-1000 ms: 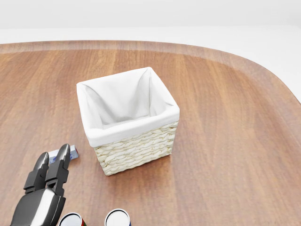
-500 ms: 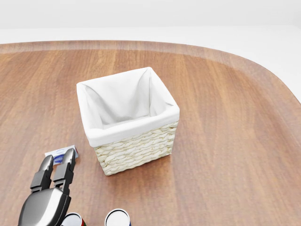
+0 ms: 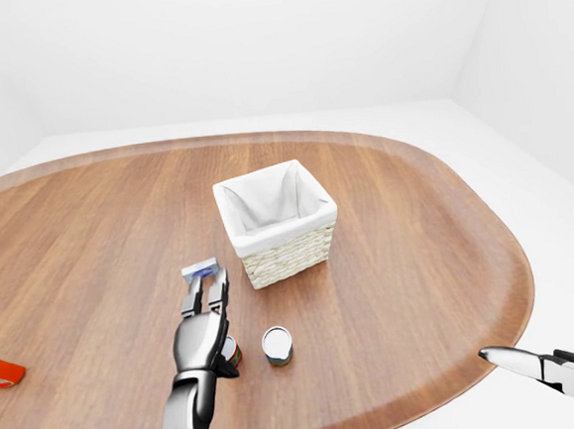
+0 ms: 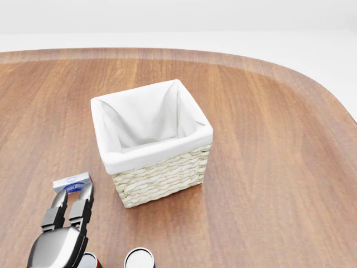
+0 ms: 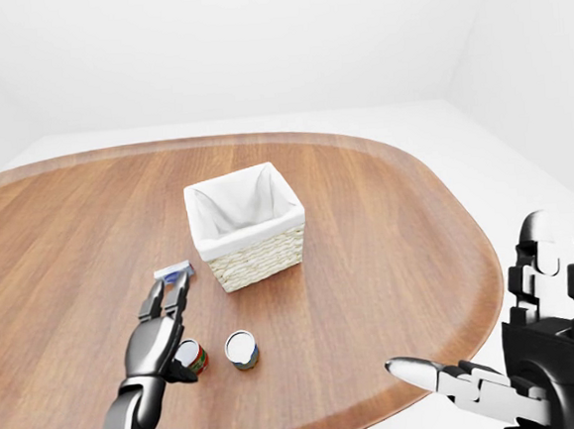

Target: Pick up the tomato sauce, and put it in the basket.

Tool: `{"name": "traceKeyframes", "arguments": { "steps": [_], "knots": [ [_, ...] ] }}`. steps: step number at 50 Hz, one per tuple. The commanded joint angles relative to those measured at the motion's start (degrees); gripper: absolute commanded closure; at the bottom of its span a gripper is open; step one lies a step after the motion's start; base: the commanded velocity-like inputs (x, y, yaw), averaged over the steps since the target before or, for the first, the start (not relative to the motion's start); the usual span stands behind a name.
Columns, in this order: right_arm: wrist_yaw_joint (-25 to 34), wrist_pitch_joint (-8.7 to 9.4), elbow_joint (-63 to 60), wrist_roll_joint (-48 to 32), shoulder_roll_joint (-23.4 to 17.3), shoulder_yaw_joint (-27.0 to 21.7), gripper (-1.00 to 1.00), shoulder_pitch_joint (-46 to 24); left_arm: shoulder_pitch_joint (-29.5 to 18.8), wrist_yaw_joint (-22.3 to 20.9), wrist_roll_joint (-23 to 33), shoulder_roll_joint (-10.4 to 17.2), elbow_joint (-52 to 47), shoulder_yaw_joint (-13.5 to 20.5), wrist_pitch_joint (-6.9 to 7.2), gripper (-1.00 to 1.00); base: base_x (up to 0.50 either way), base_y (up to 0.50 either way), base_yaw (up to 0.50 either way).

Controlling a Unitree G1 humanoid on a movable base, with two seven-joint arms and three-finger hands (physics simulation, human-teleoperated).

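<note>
Left hand (image 5: pixel 165 328) open, fingers straight, just above red can (image 5: pixel 190 358); likely the sauce: rigid, smooth, slippery. Grip its sides. Right hand (image 5: pixel 537 364) open, idle.

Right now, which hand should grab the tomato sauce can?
Left. The left hand hovers open right over the red-labelled can, probably the tomato sauce, beside the second can. The right hand is off the table's right edge, far from both cans and the basket.
</note>
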Motion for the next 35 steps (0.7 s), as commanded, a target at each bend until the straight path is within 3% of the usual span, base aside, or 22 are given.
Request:
{"name": "traceKeyframes", "arguments": {
  "steps": [1, 22, 25, 35],
  "knots": [
    [0.19, 0.00, 0.00, -0.19, 0.29, -0.10, -1.00, -0.37, -1.32, 1.47, 1.62, 0.63, 3.95, -0.31, 0.00, -1.00, 0.00, 0.00, 0.00],
    [-0.91, 0.00, 0.00, 0.55, -0.99, 0.06, -1.00, 0.56, -2.66, 3.66, 4.10, 1.60, 9.60, -1.52, 0.00, -1.00, 0.00, 0.00, 0.00],
    [-1.08, 0.00, 0.00, 0.67, -1.21, 0.07, -1.00, 0.74, -3.64, 5.37, 5.43, 1.88, 11.59, -1.50, 0.97, -1.00, 0.00, 0.00, 0.00],
    [-0.96, 0.00, 0.00, 0.38, -1.02, 0.23, -1.00, 0.57, -3.56, 5.07, 5.34, 2.01, 13.62, -2.37, 0.45, -1.00, 0.00, 0.00, 0.00]
  ]
}}
